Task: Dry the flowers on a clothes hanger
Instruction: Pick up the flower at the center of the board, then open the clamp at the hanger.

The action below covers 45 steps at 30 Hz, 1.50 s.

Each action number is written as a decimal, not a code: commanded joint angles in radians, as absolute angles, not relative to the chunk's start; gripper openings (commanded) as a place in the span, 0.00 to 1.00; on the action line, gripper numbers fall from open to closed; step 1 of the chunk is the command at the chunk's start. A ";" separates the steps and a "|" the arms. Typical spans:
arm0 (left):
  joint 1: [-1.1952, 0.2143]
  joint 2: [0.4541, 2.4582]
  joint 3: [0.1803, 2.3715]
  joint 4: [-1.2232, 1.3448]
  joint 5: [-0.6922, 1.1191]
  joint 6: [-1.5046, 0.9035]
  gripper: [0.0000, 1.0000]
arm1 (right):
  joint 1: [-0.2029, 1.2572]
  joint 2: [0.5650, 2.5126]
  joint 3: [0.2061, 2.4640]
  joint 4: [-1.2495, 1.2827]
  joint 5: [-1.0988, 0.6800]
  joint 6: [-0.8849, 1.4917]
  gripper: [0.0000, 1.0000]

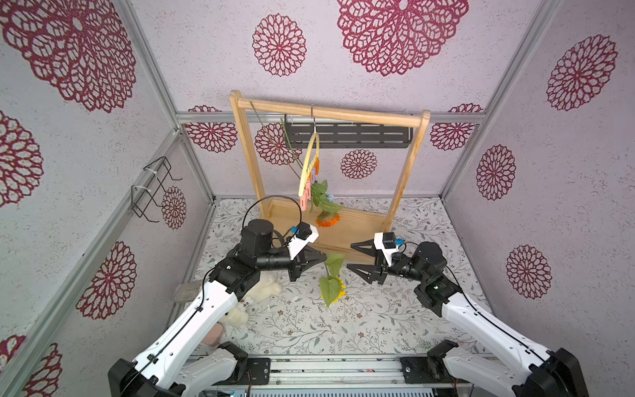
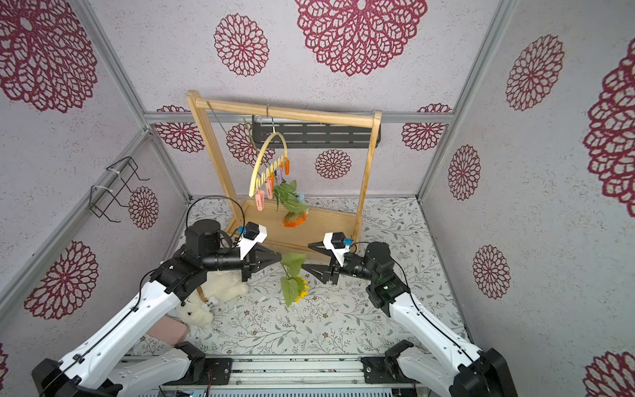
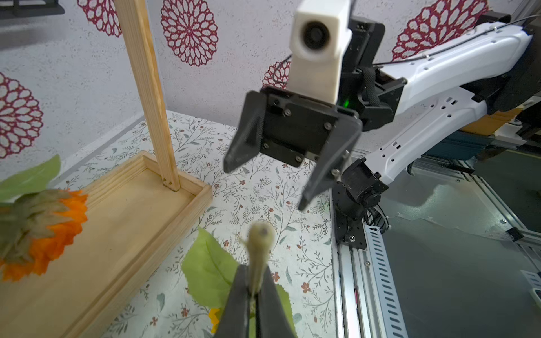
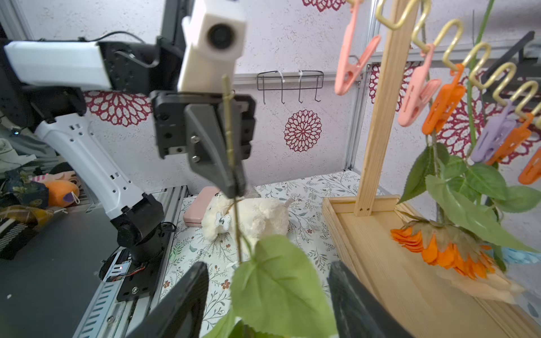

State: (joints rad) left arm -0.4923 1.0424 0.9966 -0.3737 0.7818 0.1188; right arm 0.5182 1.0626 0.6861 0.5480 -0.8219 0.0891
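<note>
Sunflower (image 1: 330,287) hangs head-down, stem vertical; left gripper (image 1: 324,257) pinches its upper stem

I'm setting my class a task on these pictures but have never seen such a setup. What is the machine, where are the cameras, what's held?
Two white robot arms work over a flower-printed mat. Two pictures look down from overhead; two come from cameras on the arms' wrists. The left claw is shut on the stem of a sunflower, head hanging down; the right claw is open beside it, empty. Behind, a wooden rack carries a yellow clothes hanger with an orange flower hanging from it. A plush toy lies on the mat.
</note>
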 commanded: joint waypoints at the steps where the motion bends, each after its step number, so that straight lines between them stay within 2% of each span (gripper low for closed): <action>1: -0.428 0.968 0.933 -0.426 0.759 0.080 0.00 | 0.489 1.117 0.748 0.651 -0.853 0.215 0.67; 4: -0.357 0.915 0.898 -0.421 0.686 0.034 0.00 | 0.475 1.171 0.784 0.700 -0.836 0.284 0.68; 7: -0.260 0.910 0.907 -0.407 0.725 -0.034 0.00 | 0.477 1.240 0.853 0.669 -0.823 0.319 0.68; 10: -0.207 0.914 0.915 -0.400 0.580 -0.094 0.00 | 0.485 1.287 0.897 0.647 -0.802 0.346 0.66; 13: -0.160 0.927 0.935 -0.369 0.538 -0.148 0.00 | 0.491 1.319 0.929 0.606 -0.819 0.313 0.65; 23: -0.079 1.065 1.110 -0.343 0.687 -0.247 0.00 | 0.494 1.465 1.164 0.454 -0.844 0.271 0.65; 30: -0.056 1.118 1.182 -0.250 0.705 -0.340 0.00 | 0.496 1.561 1.285 0.402 -0.827 0.264 0.65; 34: -0.053 1.172 1.256 -0.266 0.814 -0.331 0.00 | 0.506 1.614 1.382 0.373 -0.872 0.265 0.64; 38: -0.054 1.180 1.252 -0.234 0.825 -0.313 0.00 | 0.526 1.652 1.451 0.344 -0.871 0.252 0.62; 45: -0.054 1.213 1.308 -0.303 0.863 -0.265 0.00 | 0.569 1.683 1.538 0.278 -0.909 0.183 0.68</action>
